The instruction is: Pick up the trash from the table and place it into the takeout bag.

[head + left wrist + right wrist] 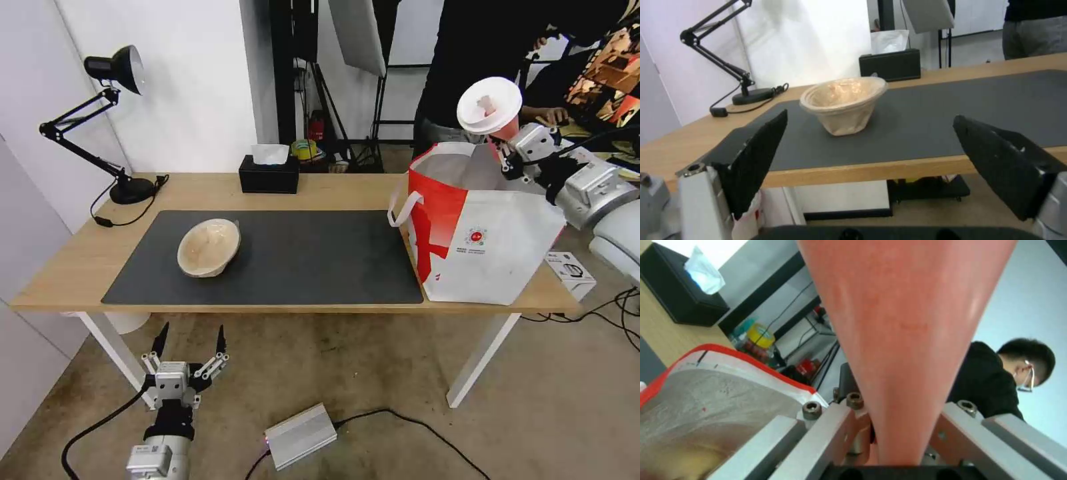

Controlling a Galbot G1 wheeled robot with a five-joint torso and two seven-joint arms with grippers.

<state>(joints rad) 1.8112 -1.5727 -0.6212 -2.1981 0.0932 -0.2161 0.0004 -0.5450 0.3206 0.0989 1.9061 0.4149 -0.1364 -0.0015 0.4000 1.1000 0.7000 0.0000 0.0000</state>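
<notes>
A tall red drink cup (507,129) with a white lid (489,105) hangs tilted over the open takeout bag (480,240) at the table's right end. My right gripper (510,150) is shut on its lower part. In the right wrist view the cup (907,323) runs down between the gripper's metal fingers (831,426), with the bag's foil lining (706,396) below. A tan pulp bowl (208,247) stands upright on the dark mat (320,260), left of centre. My left gripper (190,343) stands open below the table's front edge; from its wrist view the bowl (843,103) lies ahead, beyond its black fingers (758,156).
A black desk lamp (113,120) stands at the table's (67,267) back left and a black tissue box (269,175) at the back middle. A small white box (572,270) sits right of the bag. A silver box (301,437) with cables lies on the floor. A person (480,53) stands behind the bag.
</notes>
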